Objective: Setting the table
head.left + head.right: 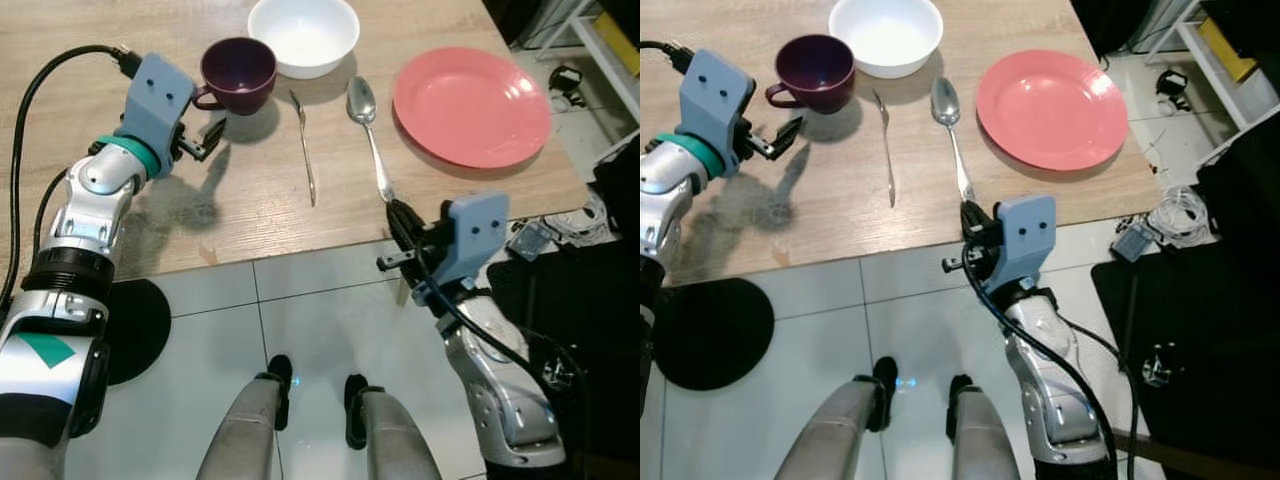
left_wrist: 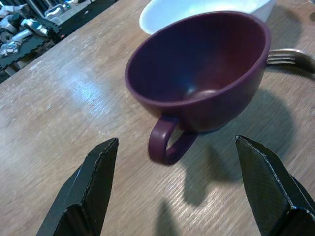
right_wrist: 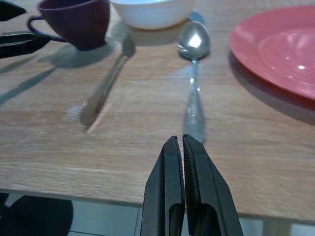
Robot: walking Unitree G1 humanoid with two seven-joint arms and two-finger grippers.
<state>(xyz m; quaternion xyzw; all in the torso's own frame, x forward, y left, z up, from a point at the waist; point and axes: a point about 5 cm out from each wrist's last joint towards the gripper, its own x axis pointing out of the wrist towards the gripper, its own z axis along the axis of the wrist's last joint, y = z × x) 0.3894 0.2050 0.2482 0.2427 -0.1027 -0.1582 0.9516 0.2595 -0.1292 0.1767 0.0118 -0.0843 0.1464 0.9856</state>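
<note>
On the wooden table point(image 1: 250, 225) a dark purple cup point(image 1: 238, 72) stands with its handle point(image 2: 165, 145) turned toward my left gripper point(image 1: 208, 116). That gripper is open, one finger on each side of the handle and just short of it. A fork point(image 1: 306, 150) and a spoon point(image 1: 368, 130) lie side by side, with a white bowl point(image 1: 303, 35) behind them and a pink plate point(image 1: 470, 105) to their right. My right gripper point(image 3: 178, 139) is shut, low at the table's front edge, its tips at the end of the spoon handle point(image 3: 195, 118).
The table's front edge runs just ahead of my legs point(image 1: 310, 420) on a white tiled floor. A black round base point(image 1: 135, 330) sits on the floor at left. Cables and dark clutter point(image 1: 560, 230) lie past the table's right end.
</note>
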